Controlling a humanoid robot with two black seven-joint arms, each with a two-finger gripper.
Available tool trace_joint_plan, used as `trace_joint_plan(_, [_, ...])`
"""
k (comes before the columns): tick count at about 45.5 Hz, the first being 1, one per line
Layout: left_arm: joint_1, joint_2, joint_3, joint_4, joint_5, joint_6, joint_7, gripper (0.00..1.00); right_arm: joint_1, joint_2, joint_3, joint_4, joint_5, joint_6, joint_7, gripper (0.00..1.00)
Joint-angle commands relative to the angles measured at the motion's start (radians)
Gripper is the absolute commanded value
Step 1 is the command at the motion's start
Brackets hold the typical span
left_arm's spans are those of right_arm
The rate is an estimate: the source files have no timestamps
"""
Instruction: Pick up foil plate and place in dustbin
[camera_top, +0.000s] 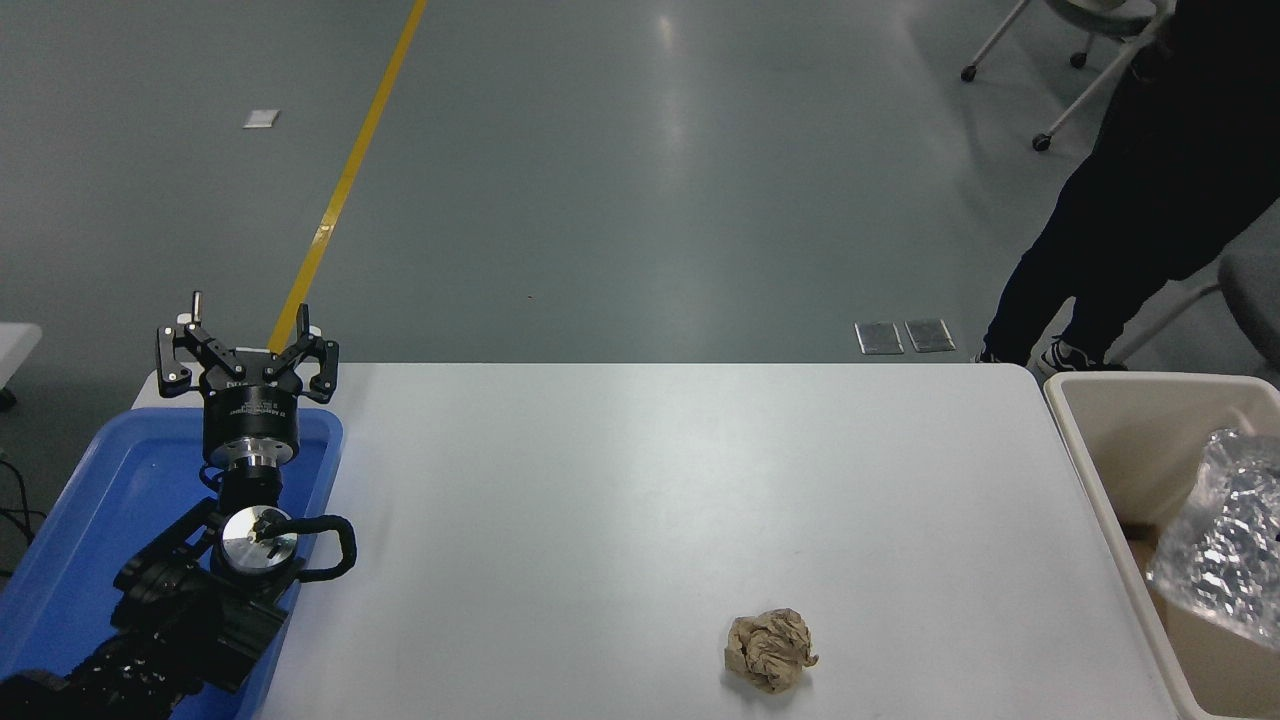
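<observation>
- Broadly, the white rectangular table (640, 480) fills the lower view; a person in dark trousers (1130, 220) stands beyond its far right corner.
- At the right edge sits the large cream-beige plastic dustbin (1095, 470), deep-walled and thick-rimmed.
- Down into it goes the shiny, crinkled silver foil plate (1225, 545), towards the bin's right side, so the task looks nearly done.
- Over the shallow blue plastic tray (110, 500) at the lower left, the left gripper (246, 340) is parked, fingers spread wide and holding nothing.
- Near the front edge rests the small brown crumpled paper ball (770, 650), well apart from the bin.
- No right arm or gripper shows, so its fingers cannot be judged.
- One risk: the light foil is still on its way down rather than settled, and a nudge to the bin could shift it.
</observation>
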Motion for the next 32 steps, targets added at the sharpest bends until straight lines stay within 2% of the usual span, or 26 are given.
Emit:
trace_joint_plan(1, [-0.002,0.000,0.000,0.000,0.000,-0.001,0.000,0.99,0.066,0.011,-0.048,0.022,-0.010,-0.002,0.001,1.00])
trace_joint_plan(5, [-0.002,0.000,0.000,0.000,0.000,-0.001,0.002,0.99,0.193,-0.043,-0.149,0.101,-0.009,0.000,0.001,1.00])
trace_joint_plan(11, [-0.002,0.000,0.000,0.000,0.000,-0.001,0.002,0.99,0.477,-0.144,-0.385,0.362,-0.009,0.000,0.001,1.00])
trace_joint_plan(19, [-0.002,0.000,0.000,0.000,0.000,-0.001,0.002,0.99,0.917,-0.153,-0.671,0.666,-0.005,0.033,0.000,1.00])
trace_joint_plan(25, [0.000,0.000,0.000,0.000,0.000,-0.001,0.002,0.99,1.196,-0.123,-0.706,0.838,0.010,0.191,0.001,1.00])
trace_joint_plan(32, [0.000,0.000,0.000,0.000,0.000,-0.001,0.002,0.99,1.379,-0.097,-0.648,0.919,0.010,0.524,0.003,1.00])
